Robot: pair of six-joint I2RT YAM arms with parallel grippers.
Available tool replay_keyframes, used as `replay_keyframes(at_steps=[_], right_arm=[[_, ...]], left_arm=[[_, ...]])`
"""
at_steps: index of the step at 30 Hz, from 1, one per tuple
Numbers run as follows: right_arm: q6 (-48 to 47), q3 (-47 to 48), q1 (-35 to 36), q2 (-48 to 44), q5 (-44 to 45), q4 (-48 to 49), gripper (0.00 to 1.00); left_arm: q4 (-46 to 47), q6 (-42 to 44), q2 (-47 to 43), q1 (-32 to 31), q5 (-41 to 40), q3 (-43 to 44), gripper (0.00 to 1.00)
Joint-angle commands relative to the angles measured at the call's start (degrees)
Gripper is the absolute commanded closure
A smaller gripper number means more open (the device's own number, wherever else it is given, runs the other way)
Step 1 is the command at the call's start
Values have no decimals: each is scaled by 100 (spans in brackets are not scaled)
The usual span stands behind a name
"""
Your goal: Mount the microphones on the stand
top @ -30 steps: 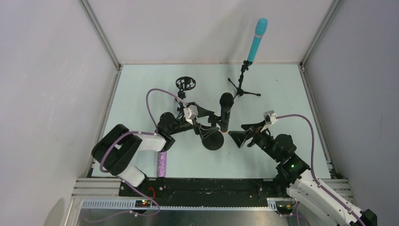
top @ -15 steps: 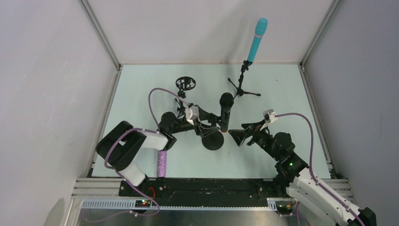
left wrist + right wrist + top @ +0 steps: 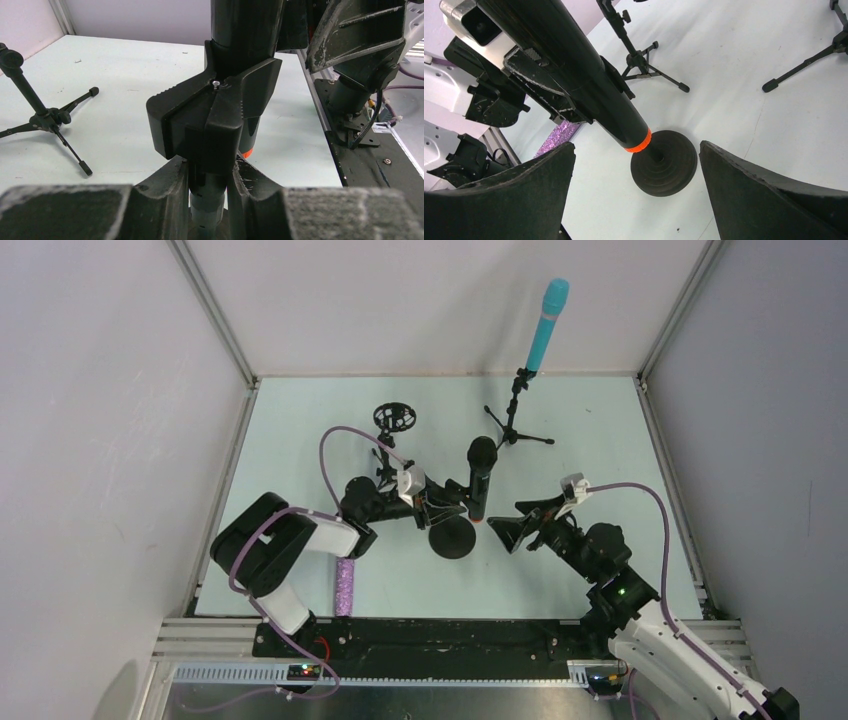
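A black microphone (image 3: pixel 480 475) with an orange ring (image 3: pixel 639 141) at its lower end stands head-up in the middle of the pale green table (image 3: pixel 600 440). It sits in the black clip (image 3: pixel 215 115) of a round-based stand (image 3: pixel 452 537). The stand's heavy disc foot (image 3: pixel 666 162) rests on the table just below and to the near side of the ring.

The left gripper (image 3: pixel 452 512) reaches in from the left. Its two fingers (image 3: pixel 165 195) are pressed together on the stand's thin post (image 3: pixel 207 200), directly beneath the clip. The right gripper (image 3: pixel 505 522) sits just to the right of the stand. Its jaws are spread wide with nothing between them, and it touches neither the microphone nor the stand.

Farther back and to the right, a cyan microphone (image 3: pixel 547 325) is mounted on a small tripod stand (image 3: pixel 515 420), angled up toward the far wall. To the far left of centre is a second tripod stand (image 3: pixel 386 455), topped by a round, ring-shaped holder (image 3: pixel 394 418).

A purple glitter microphone (image 3: pixel 346 588) lies flat at the near edge of the table. It is on the left, beside the left arm's base, and well apart from all three stands.
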Motion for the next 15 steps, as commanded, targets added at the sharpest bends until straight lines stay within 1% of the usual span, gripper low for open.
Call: replay_keyframes(at_steps=[1,6,10,15], right_arm=[[-470,17,-8,-3,-337,-35,3],[-951,-54,145,44,-321,42,3],[-1223,-161,395,140,-25,268,4],[-1376,-367,746,262,448,834,5]], left_arm=[[426,-144,-266,17,135,193,99],[444,-226,-593,15,51,174,100],[440,-423,-779,4,14,259,100],[441,-503,-998,-64,-39,418,100]])
